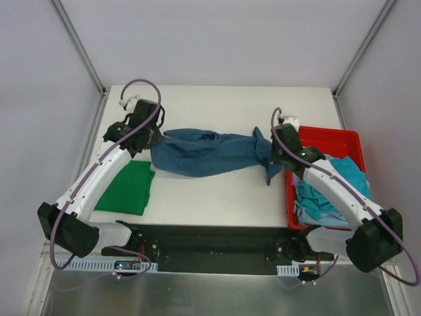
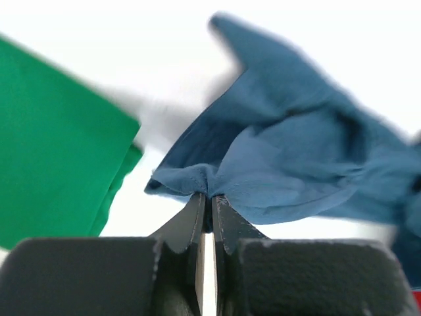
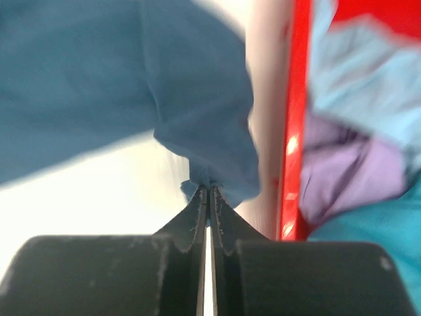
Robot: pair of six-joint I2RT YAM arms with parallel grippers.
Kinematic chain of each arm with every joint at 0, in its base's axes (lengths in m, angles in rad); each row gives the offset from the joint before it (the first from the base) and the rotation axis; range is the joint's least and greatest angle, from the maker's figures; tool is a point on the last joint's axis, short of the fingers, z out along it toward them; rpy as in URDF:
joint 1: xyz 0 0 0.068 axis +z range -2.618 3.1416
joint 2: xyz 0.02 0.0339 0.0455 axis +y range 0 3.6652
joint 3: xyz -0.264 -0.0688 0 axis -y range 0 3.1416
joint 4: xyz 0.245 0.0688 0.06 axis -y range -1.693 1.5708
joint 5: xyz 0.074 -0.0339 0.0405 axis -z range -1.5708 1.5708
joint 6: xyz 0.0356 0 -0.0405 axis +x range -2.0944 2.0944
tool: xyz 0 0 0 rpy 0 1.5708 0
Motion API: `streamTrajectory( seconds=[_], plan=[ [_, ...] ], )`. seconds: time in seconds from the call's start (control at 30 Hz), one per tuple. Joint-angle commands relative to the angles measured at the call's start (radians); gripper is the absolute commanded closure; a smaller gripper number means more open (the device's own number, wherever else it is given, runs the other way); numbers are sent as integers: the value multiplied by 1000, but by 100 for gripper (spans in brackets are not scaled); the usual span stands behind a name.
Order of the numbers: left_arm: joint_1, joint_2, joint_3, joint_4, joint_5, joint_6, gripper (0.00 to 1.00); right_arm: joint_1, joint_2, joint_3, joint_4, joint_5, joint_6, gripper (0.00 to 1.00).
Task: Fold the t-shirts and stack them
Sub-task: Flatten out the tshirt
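While our left pincer (image 2: pixel 205 196) and right pincer (image 3: pixel 209 190) each pinch an end of the dark blue t-shirt (image 1: pixel 204 153), it stretches across the desk (image 1: pixel 217 194) between the folded green t-shirt (image 1: pixel 125 188) and the red bin (image 1: pixel 329 136).

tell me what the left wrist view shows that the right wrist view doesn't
Only the left wrist: the folded green t-shirt. Only the right wrist: the red bin, holding a light blue shirt, a lavender shirt and a teal shirt. Both: the dark blue t-shirt, pinched in the shut left end effector in one, the shut right end effector in the other.
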Motion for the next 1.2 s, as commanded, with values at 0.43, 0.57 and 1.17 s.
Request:
streamTrajectory(
  seconds=[0.43, 0.57, 1.17],
  plan=[
    [35, -66, 644, 146, -395, 310, 100, -186, -204, 634, 131, 14, -262, 100],
    [35, -94, 687, 175, -459, 392, 100, -198, -255, 688, 124, 16, -291, 100],
    [44, 10, 618, 242, -368, 481, 100, -201, -365, 555, 74, 32, -326, 100]
  ],
)
